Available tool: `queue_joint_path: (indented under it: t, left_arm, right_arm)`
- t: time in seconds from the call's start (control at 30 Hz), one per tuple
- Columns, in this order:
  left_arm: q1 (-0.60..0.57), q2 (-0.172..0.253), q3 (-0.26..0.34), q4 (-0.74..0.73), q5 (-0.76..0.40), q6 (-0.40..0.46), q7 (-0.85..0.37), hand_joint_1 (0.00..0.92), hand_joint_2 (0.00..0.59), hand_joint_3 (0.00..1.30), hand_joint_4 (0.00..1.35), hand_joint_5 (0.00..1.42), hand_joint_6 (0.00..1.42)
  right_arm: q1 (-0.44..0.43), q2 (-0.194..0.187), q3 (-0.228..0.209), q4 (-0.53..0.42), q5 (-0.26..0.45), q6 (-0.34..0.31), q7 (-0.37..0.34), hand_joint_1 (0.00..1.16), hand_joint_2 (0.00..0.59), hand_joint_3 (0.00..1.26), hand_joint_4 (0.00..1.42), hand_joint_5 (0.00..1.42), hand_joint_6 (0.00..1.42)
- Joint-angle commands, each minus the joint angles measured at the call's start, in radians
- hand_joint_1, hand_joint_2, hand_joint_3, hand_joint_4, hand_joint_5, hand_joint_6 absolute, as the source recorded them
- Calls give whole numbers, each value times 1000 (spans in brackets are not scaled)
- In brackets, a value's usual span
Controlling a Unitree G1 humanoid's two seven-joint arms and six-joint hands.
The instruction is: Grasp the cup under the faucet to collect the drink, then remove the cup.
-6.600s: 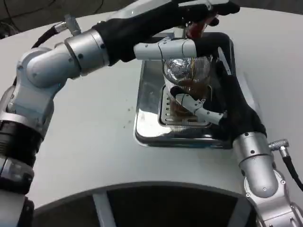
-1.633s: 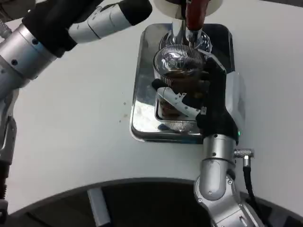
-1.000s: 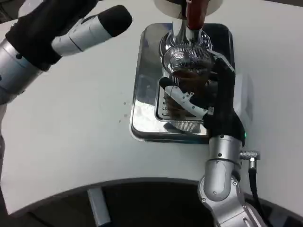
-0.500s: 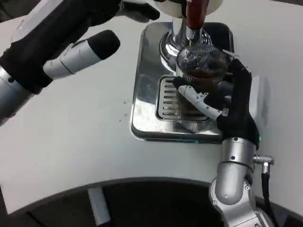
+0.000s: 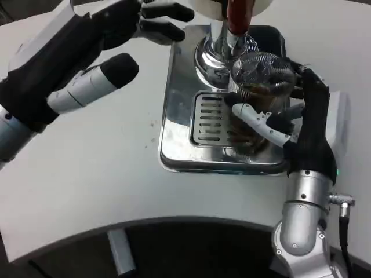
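Note:
A clear ribbed cup [image 5: 259, 87] with brown drink in it is gripped by my right hand [image 5: 293, 119], fingers wrapped round its side. The cup sits to the right of the chrome faucet [image 5: 223, 43] with its red handle [image 5: 238, 14], over the right part of the steel drip tray [image 5: 179, 104]. The slotted grate [image 5: 210, 119] lies partly bare to the cup's left. My left hand [image 5: 110, 40] hovers over the table left of the tray, fingers spread and holding nothing, its fingertips near the tray's back left corner.
White table [image 5: 87, 174] spreads to the left and front of the tray. A dark curved edge [image 5: 174, 243] bounds the table at the front. A white dispenser body [image 5: 232, 4] stands at the back above the faucet.
My right hand has carried the cup to the right, partly off the grate and out from under the faucet. My left hand has risen slightly and moved left, still spread.

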Motion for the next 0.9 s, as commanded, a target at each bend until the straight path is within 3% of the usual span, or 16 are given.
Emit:
queue_joint_path:
  t: [0.03, 0.47, 0.9]
  left_arm:
    - [34, 6, 15, -20, -2, 9, 19, 0, 88, 200, 267, 343, 351]
    - [82, 12, 12, -43, 18, 19, 32, 0, 91, 200, 270, 343, 352]
    - [139, 17, 20, -63, 32, 18, 43, 0, 91, 200, 270, 327, 329]
  right_arm:
    - [18, 2, -4, -63, -9, -8, 1, 967, 149, 732, 856, 1068, 1003]
    - [47, -28, -23, -124, -18, 5, 26, 960, 129, 799, 947, 1147, 1133]
    - [116, -67, -78, -226, -13, 27, 84, 960, 123, 839, 991, 1186, 1203]
